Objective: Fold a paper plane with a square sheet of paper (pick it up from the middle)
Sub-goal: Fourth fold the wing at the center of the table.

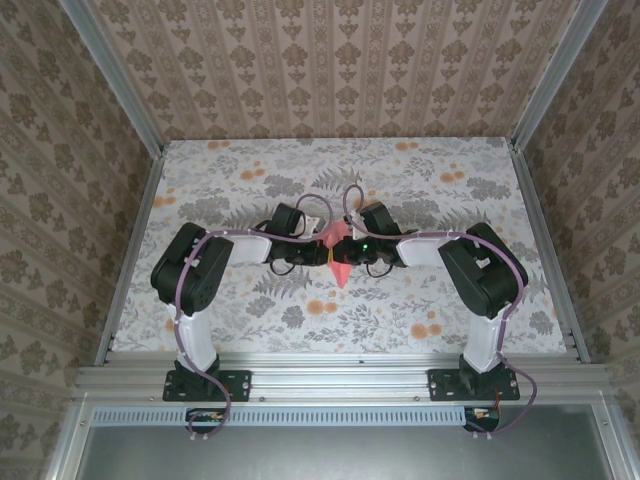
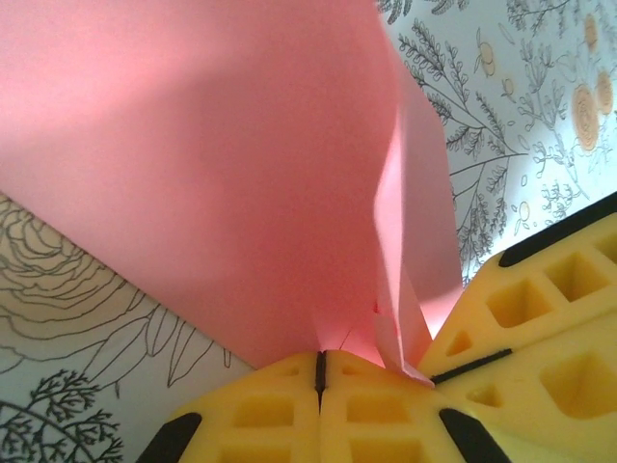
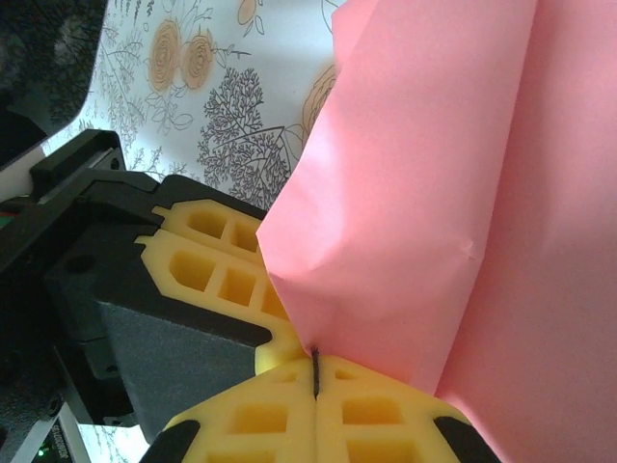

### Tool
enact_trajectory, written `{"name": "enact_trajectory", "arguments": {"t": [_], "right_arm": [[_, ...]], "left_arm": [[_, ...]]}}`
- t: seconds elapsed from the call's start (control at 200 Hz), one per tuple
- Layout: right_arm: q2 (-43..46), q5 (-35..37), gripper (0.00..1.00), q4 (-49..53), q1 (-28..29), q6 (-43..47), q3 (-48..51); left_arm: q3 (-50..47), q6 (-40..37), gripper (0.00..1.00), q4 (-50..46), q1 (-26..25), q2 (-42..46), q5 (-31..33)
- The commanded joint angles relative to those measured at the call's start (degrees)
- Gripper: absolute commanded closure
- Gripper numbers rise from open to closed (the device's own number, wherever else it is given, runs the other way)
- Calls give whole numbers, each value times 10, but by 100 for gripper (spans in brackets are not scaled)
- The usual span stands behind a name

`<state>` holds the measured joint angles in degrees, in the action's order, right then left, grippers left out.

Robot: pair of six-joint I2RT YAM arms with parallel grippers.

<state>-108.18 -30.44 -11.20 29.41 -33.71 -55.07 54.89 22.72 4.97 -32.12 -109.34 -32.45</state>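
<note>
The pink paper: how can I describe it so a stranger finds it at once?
Look at the middle of the flowered table. The pink paper is pinched there between the left gripper and the right gripper. It is plain and pointed, unlike the printed orange flowers around it.

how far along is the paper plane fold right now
Done: the pink paper is up off the table and shows at least one folded flap. In hand: the left end effector and right end effector are both shut on it, close together. Left: it looks broad and loose, not yet a slim pointed plane, so more creasing likely remains.
</note>
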Motion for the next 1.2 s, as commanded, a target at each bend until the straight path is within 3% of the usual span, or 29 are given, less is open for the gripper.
{"name": "enact_trajectory", "arguments": {"t": [0.0, 0.25, 1.195], "right_arm": [[-25, -15, 94, -22, 5, -12, -3], [-35, -13, 94, -21, 4, -10, -1], [-37, -23, 94, -51, -2, -30, 7]], "left_arm": [[-31, 12, 96, -31, 7, -35, 27], [-32, 9, 100, -37, 12, -27, 25], [-57, 49, 100, 12, 38, -1, -22]]}}
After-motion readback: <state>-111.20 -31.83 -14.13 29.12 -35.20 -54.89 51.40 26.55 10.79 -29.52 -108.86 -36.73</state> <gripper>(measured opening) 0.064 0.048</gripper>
